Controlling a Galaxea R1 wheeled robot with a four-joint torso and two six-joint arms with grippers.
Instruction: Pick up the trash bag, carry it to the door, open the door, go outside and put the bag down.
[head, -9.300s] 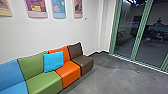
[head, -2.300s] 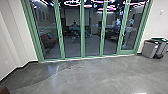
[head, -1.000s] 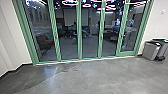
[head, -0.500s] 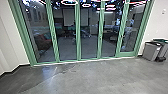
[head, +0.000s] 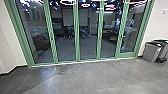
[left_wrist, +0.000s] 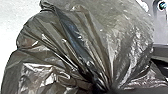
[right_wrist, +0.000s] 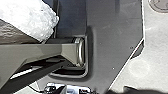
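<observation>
Ahead in the head view stands a row of tall glass panels (head: 86, 45) in green frames (head: 77, 32), side by side, with what looks like the door (head: 128, 37) at the right end, shut and with a deeper green rail at its foot. Lights (head: 107, 7) glow pinkish in the glass, and a reddish couch (head: 41, 42) shows dimly there too. Grey concrete floor (head: 100, 77) runs up to the panels. Two bins, a grey one (head: 151, 51) and one with a green top (head: 161, 40), stand close together by the white wall (head: 160, 22) to the right.

In the left wrist view, the trash bag (left_wrist: 127, 40) is right up close to the camera, dark, shiny and partly see-through. Its creases draw together at a dark, tight gather (left_wrist: 98, 86) and fan out from there over the bulging body. Which way its long axis runs, I can't tell. Nor can I tell the state of the left hand.

In the right wrist view, crumpled whitish plastic (right_wrist: 32, 18) lies near the robot's dark plate, with pale floor beyond the plate's edge. I can't tell the right hand's state either.
</observation>
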